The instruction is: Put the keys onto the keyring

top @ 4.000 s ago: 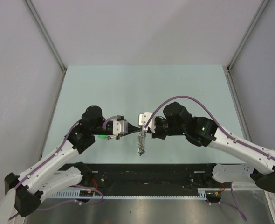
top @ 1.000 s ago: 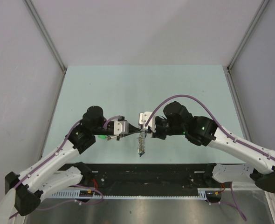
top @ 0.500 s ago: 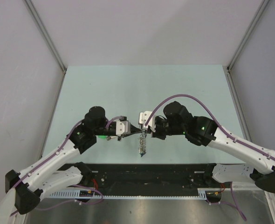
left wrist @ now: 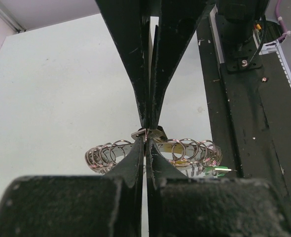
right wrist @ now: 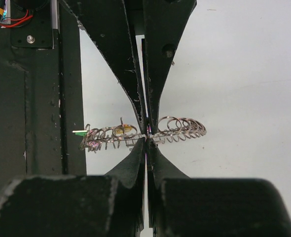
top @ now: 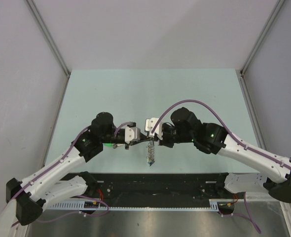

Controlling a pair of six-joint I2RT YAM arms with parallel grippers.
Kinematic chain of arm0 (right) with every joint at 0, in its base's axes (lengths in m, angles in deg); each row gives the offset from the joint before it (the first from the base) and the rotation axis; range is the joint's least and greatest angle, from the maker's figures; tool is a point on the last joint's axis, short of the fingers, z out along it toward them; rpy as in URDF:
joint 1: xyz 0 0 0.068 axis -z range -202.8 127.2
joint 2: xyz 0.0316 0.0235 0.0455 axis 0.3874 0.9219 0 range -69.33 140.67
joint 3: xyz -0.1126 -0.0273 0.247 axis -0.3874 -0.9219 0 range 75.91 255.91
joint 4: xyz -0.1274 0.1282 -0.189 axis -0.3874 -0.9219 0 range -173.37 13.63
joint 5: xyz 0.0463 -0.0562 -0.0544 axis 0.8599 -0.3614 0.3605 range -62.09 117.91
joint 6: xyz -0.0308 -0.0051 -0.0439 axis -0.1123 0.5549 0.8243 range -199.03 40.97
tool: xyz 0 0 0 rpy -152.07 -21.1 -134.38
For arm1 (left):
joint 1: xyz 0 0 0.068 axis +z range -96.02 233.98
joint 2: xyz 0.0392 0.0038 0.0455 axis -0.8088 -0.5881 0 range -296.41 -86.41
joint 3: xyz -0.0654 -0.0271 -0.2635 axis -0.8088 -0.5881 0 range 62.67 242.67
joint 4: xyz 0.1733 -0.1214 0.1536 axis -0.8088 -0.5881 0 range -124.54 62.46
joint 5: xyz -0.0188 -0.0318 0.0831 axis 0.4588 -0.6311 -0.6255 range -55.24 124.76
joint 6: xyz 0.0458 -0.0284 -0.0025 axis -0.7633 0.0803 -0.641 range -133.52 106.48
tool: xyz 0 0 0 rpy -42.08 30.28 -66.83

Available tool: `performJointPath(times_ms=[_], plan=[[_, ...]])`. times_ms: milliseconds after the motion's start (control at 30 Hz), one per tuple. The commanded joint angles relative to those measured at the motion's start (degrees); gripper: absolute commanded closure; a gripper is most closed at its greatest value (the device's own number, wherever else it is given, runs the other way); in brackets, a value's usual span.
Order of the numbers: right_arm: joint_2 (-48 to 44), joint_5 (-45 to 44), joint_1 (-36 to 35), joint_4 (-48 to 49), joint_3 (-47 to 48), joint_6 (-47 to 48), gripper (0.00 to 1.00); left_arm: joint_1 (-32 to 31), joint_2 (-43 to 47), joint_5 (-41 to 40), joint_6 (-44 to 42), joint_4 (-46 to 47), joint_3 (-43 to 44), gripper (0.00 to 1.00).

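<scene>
A bunch of linked metal keyrings hangs above the table where my two grippers meet tip to tip. My left gripper is shut on its upper part; in the left wrist view its tips pinch a small flat metal piece among the rings. My right gripper is shut on the same spot from the other side. Keys hang on the rings: a yellow head and a green head. A blue bit shows at the bunch's lower end.
The pale green table lies below, with grey walls on three sides. The black base rail with cabling runs along the near edge, in front of the hanging bunch. It shows beside the rings in both wrist views.
The left gripper has shifted slightly right and the right one slightly left; both stay closed tip to tip on the bunch. The left wrist has come a little closer. The bunch still hangs the same way.
</scene>
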Motion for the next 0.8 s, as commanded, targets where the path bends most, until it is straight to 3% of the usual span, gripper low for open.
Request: performJointPath(times_ms=[0, 767], plan=[[0.0, 0.0, -0.7, 2.7, 0.7, 0.1, 1.00, -0.6, 1.6, -0.5, 3.3, 5.6, 1.3, 1.00], [-1.0, -4.7, -0.8, -1.3, 0.3, 0.8, 1.00, 0.1, 2.5, -5.4, 11.0, 10.8, 0.5, 1.00]])
